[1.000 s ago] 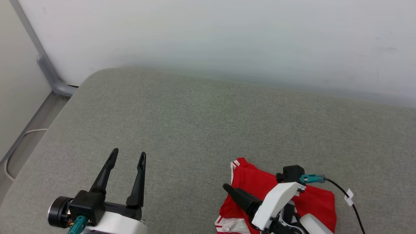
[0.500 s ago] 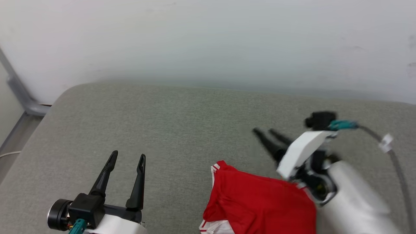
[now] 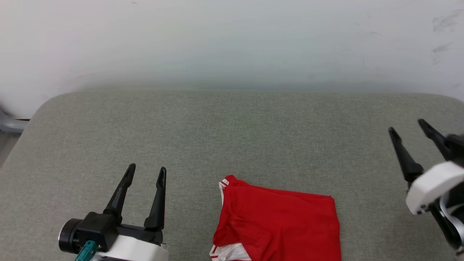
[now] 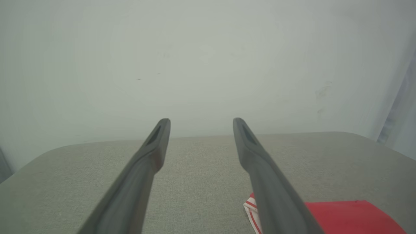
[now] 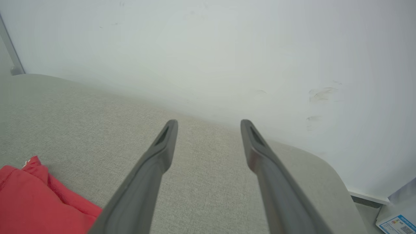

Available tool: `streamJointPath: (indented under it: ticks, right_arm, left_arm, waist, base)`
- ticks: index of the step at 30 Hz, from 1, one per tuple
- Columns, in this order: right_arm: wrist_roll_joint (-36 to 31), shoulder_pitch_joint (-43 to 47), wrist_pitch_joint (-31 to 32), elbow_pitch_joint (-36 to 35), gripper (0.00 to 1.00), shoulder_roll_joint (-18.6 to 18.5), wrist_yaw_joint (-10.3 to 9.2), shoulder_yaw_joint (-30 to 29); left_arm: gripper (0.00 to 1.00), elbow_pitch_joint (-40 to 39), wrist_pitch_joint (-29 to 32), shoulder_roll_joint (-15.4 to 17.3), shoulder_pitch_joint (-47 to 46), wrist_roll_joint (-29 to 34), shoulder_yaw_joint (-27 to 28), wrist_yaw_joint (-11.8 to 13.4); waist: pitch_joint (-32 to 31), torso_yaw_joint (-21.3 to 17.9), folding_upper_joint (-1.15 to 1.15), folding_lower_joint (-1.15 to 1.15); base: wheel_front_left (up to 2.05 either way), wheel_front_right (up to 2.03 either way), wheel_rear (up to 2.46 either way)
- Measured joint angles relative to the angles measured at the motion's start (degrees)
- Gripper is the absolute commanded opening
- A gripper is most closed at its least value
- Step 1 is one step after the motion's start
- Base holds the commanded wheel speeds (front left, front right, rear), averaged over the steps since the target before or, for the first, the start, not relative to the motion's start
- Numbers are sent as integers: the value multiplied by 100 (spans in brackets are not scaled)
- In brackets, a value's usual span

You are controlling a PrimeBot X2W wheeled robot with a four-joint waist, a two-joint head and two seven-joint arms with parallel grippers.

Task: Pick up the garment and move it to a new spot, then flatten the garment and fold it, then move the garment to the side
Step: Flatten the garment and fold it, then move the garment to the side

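The garment (image 3: 279, 226), a red shirt folded into a rough rectangle with white striped trim at its lower left, lies flat on the grey padded surface (image 3: 224, 137) near the bottom middle of the head view. My left gripper (image 3: 146, 170) stands open at the lower left, apart from the cloth, fingers empty. At the right edge my right gripper (image 3: 407, 125) is open and empty, lifted well to the right of the shirt. A corner of the garment (image 4: 344, 216) appears in the left wrist view and the garment's edge (image 5: 35, 201) in the right wrist view.
A pale wall (image 3: 232, 40) rises directly behind the padded surface. A grey metal post foot (image 3: 9, 125) sits at the far left edge. A white box with a blue label (image 5: 398, 222) stands on the floor off the right corner.
The head camera has panned right. My right gripper has lifted off the shirt and swung away to the right, leaving the cloth lying flat. The left gripper has shifted a little at the same height.
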Motion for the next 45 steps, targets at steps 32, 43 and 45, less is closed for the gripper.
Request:
streamJointPath:
  ticks: [32, 43, 45]
  right_arm:
    - [-592, 1773, -1771, -439, 100, 1533, -2, -1047]
    - [-301, 1716, -790, -677, 100, 1303, -1, -697]
    - [-127, 1696, -164, -779, 100, 1179, -2, -530]
  left_arm:
    - [100, 248, 0, -91, 155, -355, -71, 0]
    - [100, 249, 0, -91, 127, -341, -105, 0]
    - [100, 250, 0, -88, 99, -336, -120, 0]
  waist:
    - [62, -22, 0, 0]
    - [132, 24, 0, 0]
    - [167, 42, 0, 0]
  base:
    - [0, 0, 0]
    - [0, 0, 0]
    - [0, 0, 0]
